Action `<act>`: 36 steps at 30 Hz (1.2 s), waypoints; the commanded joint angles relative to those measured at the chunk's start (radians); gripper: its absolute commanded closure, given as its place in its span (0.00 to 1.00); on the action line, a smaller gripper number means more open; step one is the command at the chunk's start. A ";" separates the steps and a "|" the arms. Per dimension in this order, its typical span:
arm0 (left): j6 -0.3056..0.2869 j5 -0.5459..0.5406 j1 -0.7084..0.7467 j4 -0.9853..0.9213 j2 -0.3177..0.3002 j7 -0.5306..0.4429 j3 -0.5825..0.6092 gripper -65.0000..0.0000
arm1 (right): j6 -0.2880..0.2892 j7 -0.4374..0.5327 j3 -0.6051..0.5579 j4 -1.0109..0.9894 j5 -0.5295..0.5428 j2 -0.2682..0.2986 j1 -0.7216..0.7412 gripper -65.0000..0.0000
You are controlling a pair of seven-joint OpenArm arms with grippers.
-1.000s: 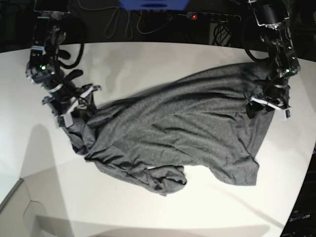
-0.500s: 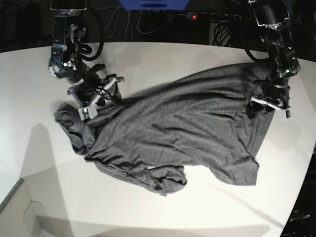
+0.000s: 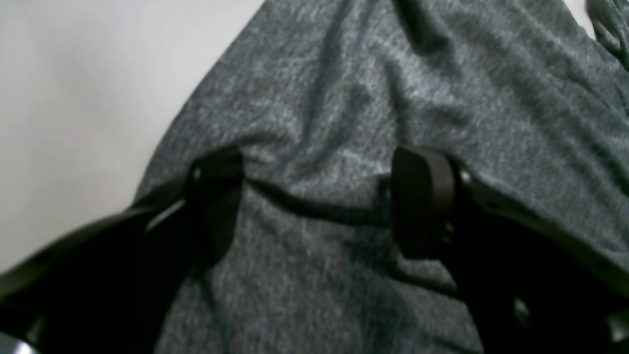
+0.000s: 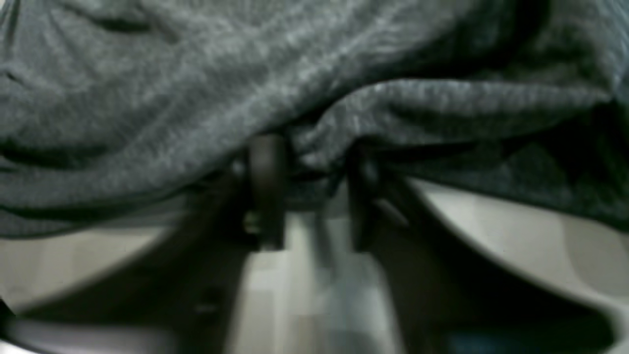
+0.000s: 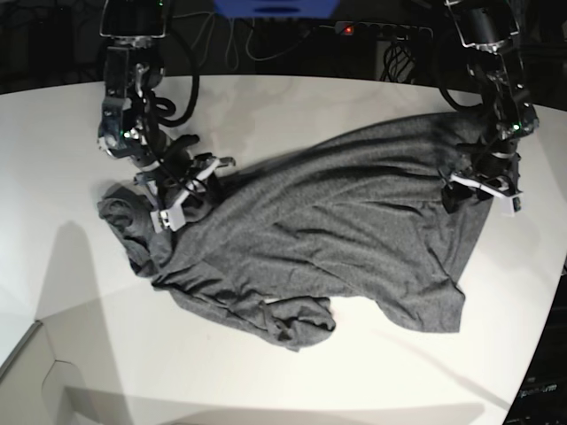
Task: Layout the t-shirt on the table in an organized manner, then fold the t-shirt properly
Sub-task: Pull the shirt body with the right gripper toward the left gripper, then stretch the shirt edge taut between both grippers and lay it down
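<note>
While the t-shirt [image 5: 319, 230] lies crumpled on the counter [image 5: 292, 106], we see the right gripper [image 4: 307, 164] pinching a fold, left gripper [image 3: 314, 196] apart; folding remains.

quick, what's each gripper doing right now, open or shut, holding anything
Left gripper: open, jaws wide apart, hovering above the t-shirt, nothing pinched.
Right gripper: jaws drawn close on a fold of the t-shirt at its edge.
</note>
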 commanded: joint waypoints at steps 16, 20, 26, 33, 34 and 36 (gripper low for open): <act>0.009 0.011 -0.047 -0.001 -0.009 0.044 -0.002 0.28 | 0.006 0.021 0.021 0.451 0.016 0.127 -0.264 1.00; 0.009 0.011 -0.056 -0.001 -0.010 0.044 -0.002 0.28 | 0.006 0.021 0.122 0.460 0.016 0.133 -0.313 1.00; 0.009 0.006 -0.056 -0.001 -0.027 0.044 -0.002 0.28 | 0.008 0.021 0.234 0.460 0.016 0.134 -0.364 1.00; 0.009 0.011 -0.057 0.008 -0.029 0.044 -0.002 0.28 | 0.008 0.014 0.243 0.459 0.013 0.194 -0.418 1.00; 0.009 0.011 -0.057 0.011 -0.029 0.044 -0.002 0.28 | 0.008 0.015 0.243 0.459 0.013 0.210 -0.425 1.00; 0.009 0.005 -0.076 0.013 -0.029 0.044 0.000 0.28 | 0.008 0.014 0.239 0.459 0.013 0.233 -0.439 1.00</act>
